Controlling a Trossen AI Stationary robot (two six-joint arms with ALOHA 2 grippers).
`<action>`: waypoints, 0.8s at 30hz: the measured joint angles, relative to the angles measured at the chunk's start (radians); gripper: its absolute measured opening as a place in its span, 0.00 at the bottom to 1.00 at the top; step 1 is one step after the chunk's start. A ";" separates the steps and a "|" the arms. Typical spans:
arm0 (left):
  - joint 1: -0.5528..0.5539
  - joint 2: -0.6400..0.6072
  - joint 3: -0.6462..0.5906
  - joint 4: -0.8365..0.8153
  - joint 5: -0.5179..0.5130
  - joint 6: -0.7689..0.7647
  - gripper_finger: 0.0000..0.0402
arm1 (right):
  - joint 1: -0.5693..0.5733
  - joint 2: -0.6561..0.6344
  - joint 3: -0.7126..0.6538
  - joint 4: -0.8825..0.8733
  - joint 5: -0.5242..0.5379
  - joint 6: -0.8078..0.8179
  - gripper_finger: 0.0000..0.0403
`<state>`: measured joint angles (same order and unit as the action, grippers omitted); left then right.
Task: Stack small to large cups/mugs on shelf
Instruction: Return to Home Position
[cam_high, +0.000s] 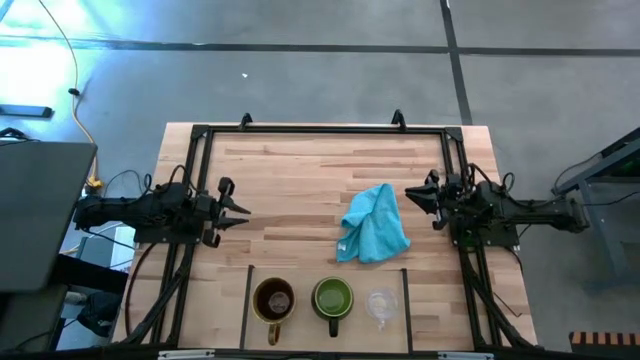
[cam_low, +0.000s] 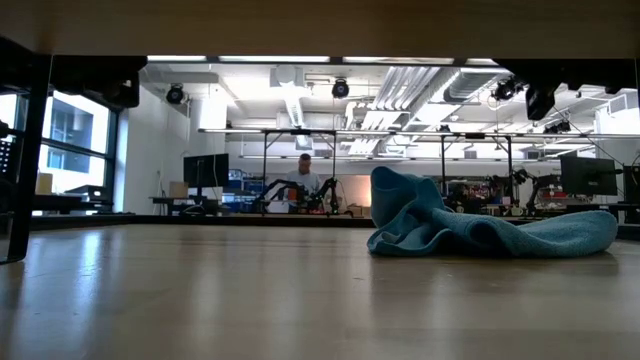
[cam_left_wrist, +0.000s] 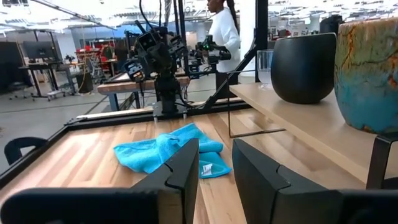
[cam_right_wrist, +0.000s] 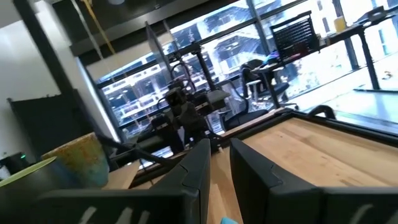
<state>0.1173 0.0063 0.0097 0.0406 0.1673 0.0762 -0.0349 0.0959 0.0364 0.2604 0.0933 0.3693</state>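
The three cups/mugs stand in a row on the shelf (cam_high: 300, 275), a pale strip of plank wood along one edge of the tabletop (cam_high: 300, 170), inside a bay marked off by thin black bars (cam_high: 247, 305). The brown mug (cam_high: 273, 299) is round and handled, and from the side its glaze shows mottled tan and teal. Next to it is the green mug (cam_high: 333, 297), glossy green inside and smooth and dark outside. The clear glass cup (cam_high: 381, 303) is the smallest and stands last in the row, toward the right arm's side. From the left wrist view the dark mug covers part of the glass, and the mottled mug is cut off at the picture's edge. A soft, crumpled turquoise cloth (cam_high: 375, 225) lies on the butcher-block boards between shelf and table middle, nearer the right arm. A black metal frame (cam_high: 320, 128) runs around the boards. The left jaws hover over the left side of the tabletop, their flat dark fingers (cam_left_wrist: 180, 168) slightly spread with a narrow gap, pinching nothing. The right jaws hang over the right side, just beside the cloth, their fingers (cam_right_wrist: 193, 168) likewise a little apart and empty. The low view shows only the cloth heap; the mugs are out of its sight. A person (cam_left_wrist: 224, 34) stands in the room beyond.
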 joint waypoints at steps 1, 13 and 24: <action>0.000 0.000 0.000 0.000 0.000 0.006 0.21 | 0.000 0.000 0.000 0.000 0.011 0.002 0.13; 0.000 0.000 0.000 -0.001 -0.003 -0.034 0.21 | 0.000 0.000 0.002 -0.016 0.028 -0.008 0.13; 0.000 0.000 0.000 -0.005 -0.024 -0.108 0.21 | 0.002 0.000 -0.002 -0.136 -0.048 0.007 0.13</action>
<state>0.1173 0.0063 0.0097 0.0361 0.1436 -0.0318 -0.0326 0.0963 0.0341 0.1243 0.0450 0.3763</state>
